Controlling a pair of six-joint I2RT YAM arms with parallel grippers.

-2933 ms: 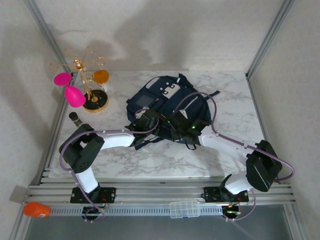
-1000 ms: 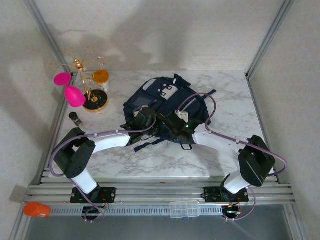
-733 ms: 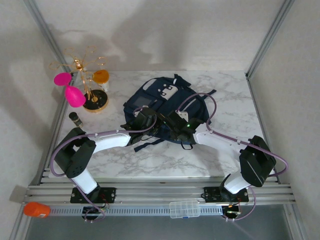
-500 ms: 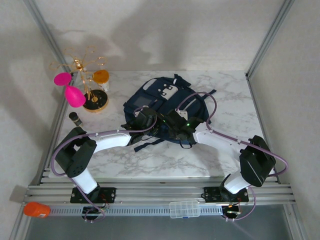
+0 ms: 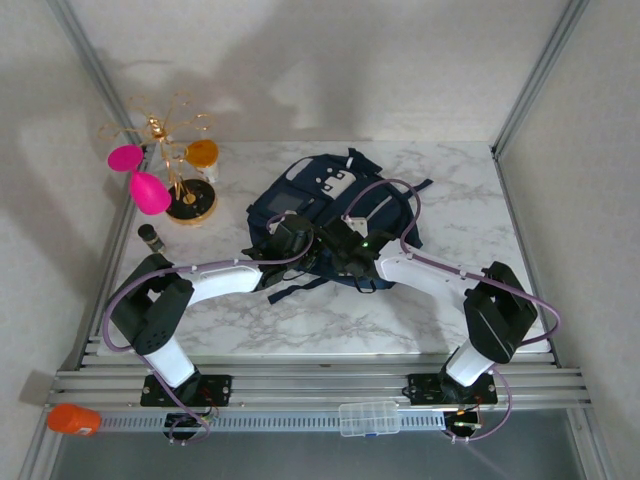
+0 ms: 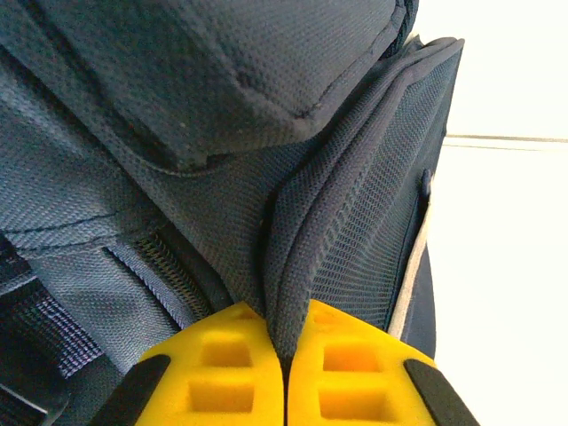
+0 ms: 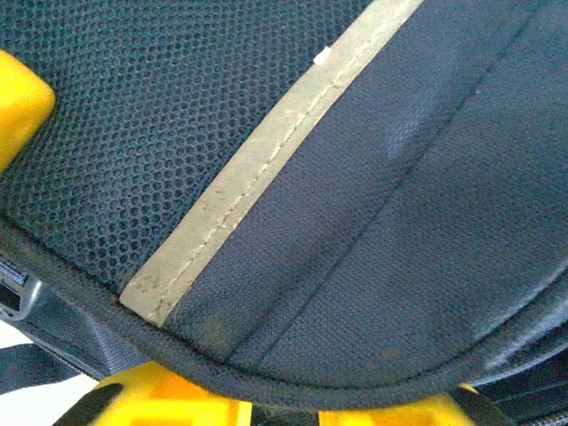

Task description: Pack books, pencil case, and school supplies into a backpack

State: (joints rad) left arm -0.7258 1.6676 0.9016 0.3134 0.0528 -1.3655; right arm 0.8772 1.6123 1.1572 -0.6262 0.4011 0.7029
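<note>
The dark navy backpack (image 5: 325, 205) lies on the marble table (image 5: 460, 220), with its white patches and grey panel facing up. At its near edge my left gripper (image 5: 288, 240) is shut on a raised fold of the bag's navy fabric (image 6: 293, 266), which is pinched between the yellow pads (image 6: 213, 373). My right gripper (image 5: 340, 248) sits just to the right of it. Its yellow fingers (image 7: 177, 404) stand a little apart under the bag's piped rim (image 7: 293, 386), which crosses the gap. A grey-white trim stripe (image 7: 266, 169) runs over mesh. The books, pencil case and school supplies are out of view.
A gold wire stand (image 5: 182, 170) with pink and orange cups is at the back left, and a small dark bottle (image 5: 150, 238) stands near it. A loose strap (image 5: 290, 288) trails toward me. An orange object (image 5: 72, 418) and a clear plastic box (image 5: 370, 418) rest by the front rail.
My right gripper has slid left along the backpack's near edge, closer to the left gripper, and its jaws have narrowed. The left gripper has kept its pinch.
</note>
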